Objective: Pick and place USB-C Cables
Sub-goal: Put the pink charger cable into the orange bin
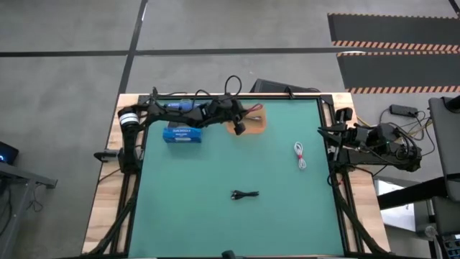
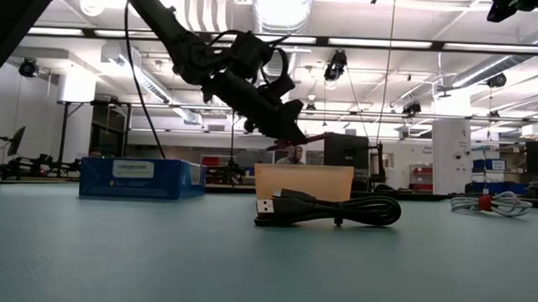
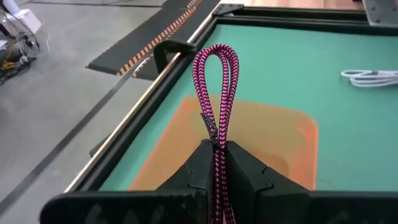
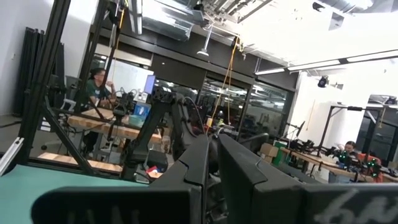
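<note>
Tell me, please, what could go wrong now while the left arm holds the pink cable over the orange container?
1. The left tool pinches the pink cable only at a thin loop, so it might slip out early.
2. The orange container sits near the table's far edge; a badly aimed drop could land outside it.

The pink cable [image 3: 216, 87] runs down between the jaws, its lower length hidden.
</note>
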{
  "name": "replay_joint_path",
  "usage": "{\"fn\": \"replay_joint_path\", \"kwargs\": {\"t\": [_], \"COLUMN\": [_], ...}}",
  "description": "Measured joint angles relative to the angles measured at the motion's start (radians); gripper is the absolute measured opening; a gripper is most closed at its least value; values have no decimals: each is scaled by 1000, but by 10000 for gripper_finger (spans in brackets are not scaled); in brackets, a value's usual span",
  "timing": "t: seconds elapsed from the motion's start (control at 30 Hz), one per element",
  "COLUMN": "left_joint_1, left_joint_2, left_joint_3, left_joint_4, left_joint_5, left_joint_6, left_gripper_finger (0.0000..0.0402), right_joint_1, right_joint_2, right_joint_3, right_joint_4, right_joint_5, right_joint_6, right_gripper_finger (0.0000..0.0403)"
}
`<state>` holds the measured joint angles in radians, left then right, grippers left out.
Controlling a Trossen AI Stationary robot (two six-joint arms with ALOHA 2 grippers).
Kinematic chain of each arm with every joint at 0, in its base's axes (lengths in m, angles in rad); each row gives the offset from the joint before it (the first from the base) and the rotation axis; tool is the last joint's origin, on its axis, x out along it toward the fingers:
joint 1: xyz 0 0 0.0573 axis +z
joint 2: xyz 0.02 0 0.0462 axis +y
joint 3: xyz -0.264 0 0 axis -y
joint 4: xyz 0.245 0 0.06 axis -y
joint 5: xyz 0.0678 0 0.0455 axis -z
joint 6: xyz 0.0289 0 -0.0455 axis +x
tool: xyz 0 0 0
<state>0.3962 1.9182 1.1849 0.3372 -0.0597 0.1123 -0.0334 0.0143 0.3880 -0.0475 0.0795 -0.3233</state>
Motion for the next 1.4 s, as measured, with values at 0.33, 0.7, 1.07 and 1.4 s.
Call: {"fn": "replay_joint_path", "kwargs": {"t": [0.33,0.7,1.07,1.4], "left_joint_1": [0,1,2,2], "left_joint_2": [0,0,0,0], "left_joint_3": [-27,-27,-28,-28], "left_joint_4": [49,46,42,48], "left_joint_5": [0,0,0,0], "left_joint_6": [-2,-27,-29,-31], "left_gripper_finger": [13,13,13,13], "right_joint_1": [0,0,0,0], "right_joint_2": [0,0,0,0], "right_joint_3": [0,-1,-1,-1], "right_joint_4": [0,0,0,0], "right_joint_5": [0,0,0,0], "right_joint_6": [0,1,1,2], "right_gripper_finger": [27,27,27,27]}}
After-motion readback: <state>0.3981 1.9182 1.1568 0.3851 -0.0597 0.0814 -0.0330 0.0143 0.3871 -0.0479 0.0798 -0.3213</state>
